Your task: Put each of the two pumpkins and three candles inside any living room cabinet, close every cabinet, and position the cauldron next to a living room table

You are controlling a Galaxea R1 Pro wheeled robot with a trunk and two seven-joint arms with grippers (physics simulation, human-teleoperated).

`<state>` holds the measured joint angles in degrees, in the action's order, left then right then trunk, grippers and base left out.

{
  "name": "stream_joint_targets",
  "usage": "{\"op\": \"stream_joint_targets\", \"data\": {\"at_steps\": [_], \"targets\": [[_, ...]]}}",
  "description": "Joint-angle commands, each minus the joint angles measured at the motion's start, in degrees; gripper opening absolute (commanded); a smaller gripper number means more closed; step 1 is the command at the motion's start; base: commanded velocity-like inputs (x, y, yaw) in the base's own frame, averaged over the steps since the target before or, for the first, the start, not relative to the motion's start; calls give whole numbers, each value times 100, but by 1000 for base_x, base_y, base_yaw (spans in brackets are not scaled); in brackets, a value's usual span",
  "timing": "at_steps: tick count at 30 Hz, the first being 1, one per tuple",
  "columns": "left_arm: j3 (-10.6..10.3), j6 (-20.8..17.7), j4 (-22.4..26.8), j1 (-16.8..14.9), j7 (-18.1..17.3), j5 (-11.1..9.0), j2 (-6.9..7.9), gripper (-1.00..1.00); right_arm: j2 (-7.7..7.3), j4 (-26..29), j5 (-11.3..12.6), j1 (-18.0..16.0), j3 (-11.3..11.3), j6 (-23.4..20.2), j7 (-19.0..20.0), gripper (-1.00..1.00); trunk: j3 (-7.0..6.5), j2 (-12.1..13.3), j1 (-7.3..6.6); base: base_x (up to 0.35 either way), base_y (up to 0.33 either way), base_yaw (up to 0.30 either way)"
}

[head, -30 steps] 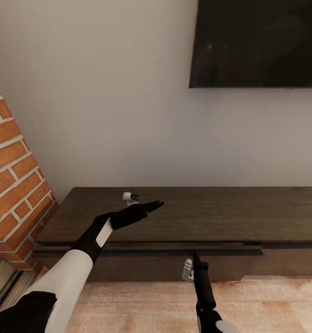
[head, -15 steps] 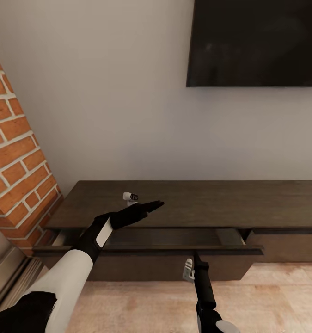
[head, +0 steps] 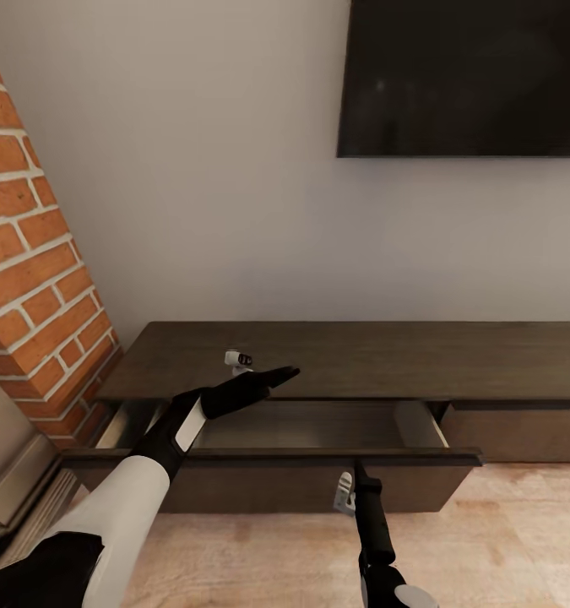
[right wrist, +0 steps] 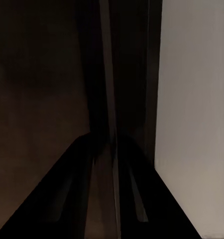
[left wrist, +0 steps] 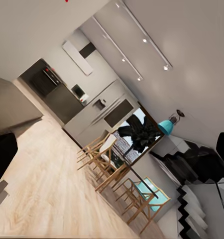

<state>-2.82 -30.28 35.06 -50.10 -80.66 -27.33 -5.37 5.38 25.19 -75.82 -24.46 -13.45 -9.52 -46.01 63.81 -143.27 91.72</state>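
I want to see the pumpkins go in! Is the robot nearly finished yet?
Not nearly. The cabinet has one drawer pulled out, with the right gripper at its front edge. What shows of the drawer's inside looks empty, so the pumpkins and candles have still to go in, and the drawer must then be shut. The left gripper holds nothing.

Your right hand [head: 355, 475] sits at the front edge of the cabinet [head: 361, 359]'s drawer [head: 301, 460], which stands pulled out. Your left hand [head: 263, 378] hovers over the cabinet top, below the dark wall screen [head: 462, 76]. A brick column [head: 40, 253] stands left of the cabinet.
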Motion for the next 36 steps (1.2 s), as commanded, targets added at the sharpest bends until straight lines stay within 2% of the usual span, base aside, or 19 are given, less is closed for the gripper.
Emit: {"op": "stream_joint_targets", "data": {"at_steps": [1, 7, 36], "targets": [[0, 0, 1, 0, -1, 0, 0, 100, -2, 0, 50, 2, 35, 21, 48, -100, 1, 0, 0, -317, 0, 0], [0, -1, 1, 0, -2, -1, 0, 100, -8, -3, 50, 2, 41, 15, 51, -100, 1, 0, 0, -291, 0, 0], [0, 1, 1, 0, -2, -1, 0, 100, -10, -5, 50, 2, 36, 20, 52, -100, 1, 0, 0, -132, 0, 0]]}}
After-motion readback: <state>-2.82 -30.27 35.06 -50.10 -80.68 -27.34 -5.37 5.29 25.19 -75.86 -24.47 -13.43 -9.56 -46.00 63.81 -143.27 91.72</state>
